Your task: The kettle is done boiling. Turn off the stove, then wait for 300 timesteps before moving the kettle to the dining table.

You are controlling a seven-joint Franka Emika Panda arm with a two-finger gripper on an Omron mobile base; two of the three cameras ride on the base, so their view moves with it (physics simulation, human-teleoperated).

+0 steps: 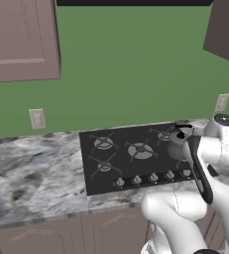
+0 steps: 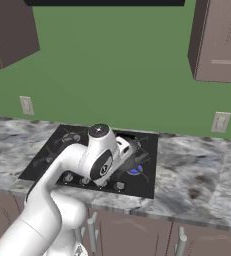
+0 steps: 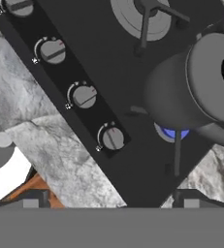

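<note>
Five burners show on the stove (image 1: 136,154) in the left base view, the kettle (image 1: 178,143) upright at its right end. From the right, a blue flame (image 2: 134,170) glows there. By hand view, the released gripper (image 3: 111,203) hovers wide open beside the knobs (image 3: 112,137).

No legible text, label, brand or numeral appeared anywhere. The silver knobs (image 3: 83,95) on the stove (image 3: 108,63), beyond the fingertips, bore only small red and white tick marks, not readable characters.
</note>
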